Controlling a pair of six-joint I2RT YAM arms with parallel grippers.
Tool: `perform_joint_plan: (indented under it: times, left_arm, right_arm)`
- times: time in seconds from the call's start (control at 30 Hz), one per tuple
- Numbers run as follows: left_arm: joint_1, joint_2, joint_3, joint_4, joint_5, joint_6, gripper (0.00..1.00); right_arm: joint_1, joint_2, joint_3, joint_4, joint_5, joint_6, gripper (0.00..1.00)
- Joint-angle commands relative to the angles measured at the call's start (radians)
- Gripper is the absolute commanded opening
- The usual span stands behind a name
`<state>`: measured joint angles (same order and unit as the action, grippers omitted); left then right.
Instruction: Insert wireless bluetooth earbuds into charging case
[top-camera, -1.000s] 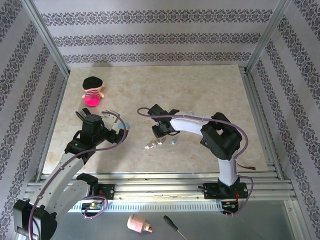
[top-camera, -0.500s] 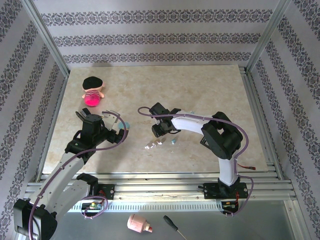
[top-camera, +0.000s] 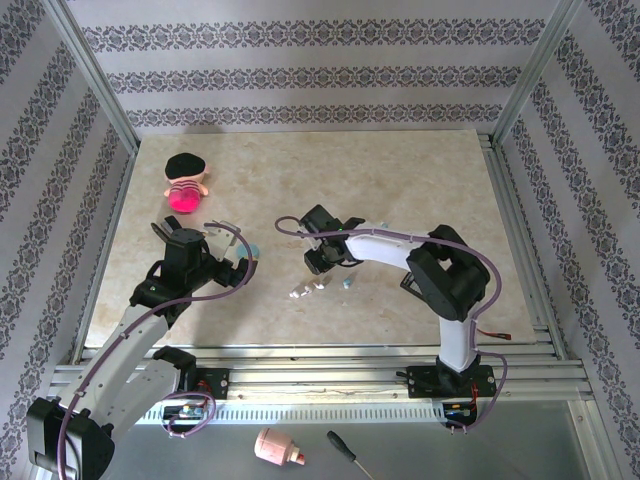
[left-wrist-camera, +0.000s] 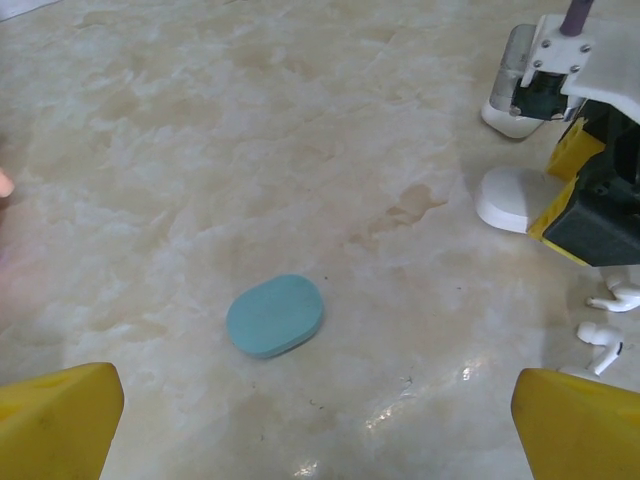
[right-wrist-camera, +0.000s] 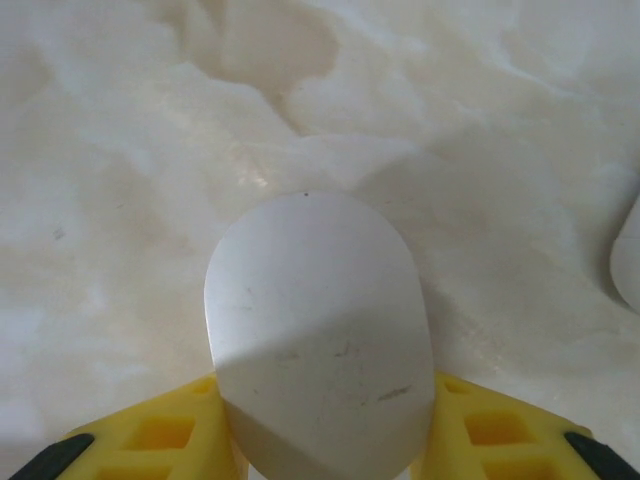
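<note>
My right gripper (right-wrist-camera: 322, 405) is clamped on the closed white case (right-wrist-camera: 315, 320), which lies flat on the marble table (top-camera: 420, 180). My left gripper (left-wrist-camera: 320, 420) hangs spread wide above the closed teal case (left-wrist-camera: 275, 316). Two white earbuds (left-wrist-camera: 600, 345) lie loose just beside my right gripper. A plush doll (top-camera: 186, 182) sits well apart, with patterned walls around.

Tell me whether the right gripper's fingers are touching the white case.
Touching. In the right wrist view, both yellow fingers of the right gripper sit flush against the sides of the white case, with no gap on either side.
</note>
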<state>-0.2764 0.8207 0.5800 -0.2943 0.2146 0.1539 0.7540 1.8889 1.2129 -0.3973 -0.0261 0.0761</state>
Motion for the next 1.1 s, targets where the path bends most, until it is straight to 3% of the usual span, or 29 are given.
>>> perform_joint_plan:
  times: [0.0,0.27,0.47,0.57,0.67,0.83,1.07]
  left_arm:
    - [-0.024,0.02,0.037,-0.04,0.11,0.001,1.0]
    - [-0.047,0.017,0.058,-0.003,0.352,0.01,1.0]
    - [-0.054,0.04,0.06,0.089,0.577,0.001,1.0]
    - [-0.06,0.05,0.059,0.123,0.655,0.041,0.94]
    - [-0.069,0.059,0.059,0.156,0.72,0.065,0.92]
    - [-0.089,0.096,0.085,0.188,0.817,0.06,0.75]
    - [-0.109,0.133,0.116,0.189,0.869,0.044,0.69]
  right_arm:
    - [-0.018,-0.126,-0.046,0.057,-0.155,-0.198,0.34]
    - [-0.111,-0.272,0.0,-0.09,-0.559,-0.32,0.32]
    - [-0.128,-0.342,0.03,-0.161,-0.726,-0.363,0.31]
    - [-0.127,-0.369,0.034,-0.161,-0.822,-0.36,0.31]
    - [-0.119,-0.391,0.037,-0.163,-0.865,-0.36,0.29]
    - [-0.102,-0.403,0.052,-0.187,-0.896,-0.374,0.29]
    - [-0.069,-0.384,0.081,-0.223,-0.887,-0.403,0.28]
